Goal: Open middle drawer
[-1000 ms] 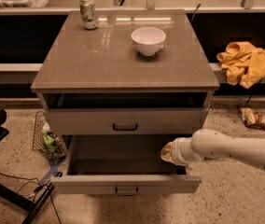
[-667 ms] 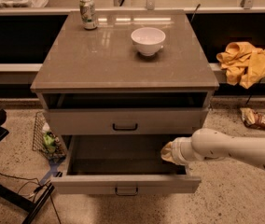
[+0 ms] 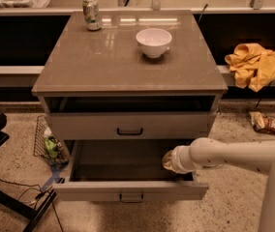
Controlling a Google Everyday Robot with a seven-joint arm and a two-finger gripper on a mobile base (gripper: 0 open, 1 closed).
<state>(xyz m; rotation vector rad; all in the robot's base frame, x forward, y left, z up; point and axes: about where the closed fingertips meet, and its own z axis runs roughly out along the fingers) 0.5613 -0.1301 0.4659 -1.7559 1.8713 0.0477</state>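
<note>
The middle drawer (image 3: pixel 103 191) stands pulled well out toward the near side, its grey inside showing, under the closed upper drawer (image 3: pixel 89 126). It has not shifted over the last second, so the opening looks finished. The gripper (image 3: pixel 168 160) sits inside at the drawer's right; its grip cannot be told.
</note>
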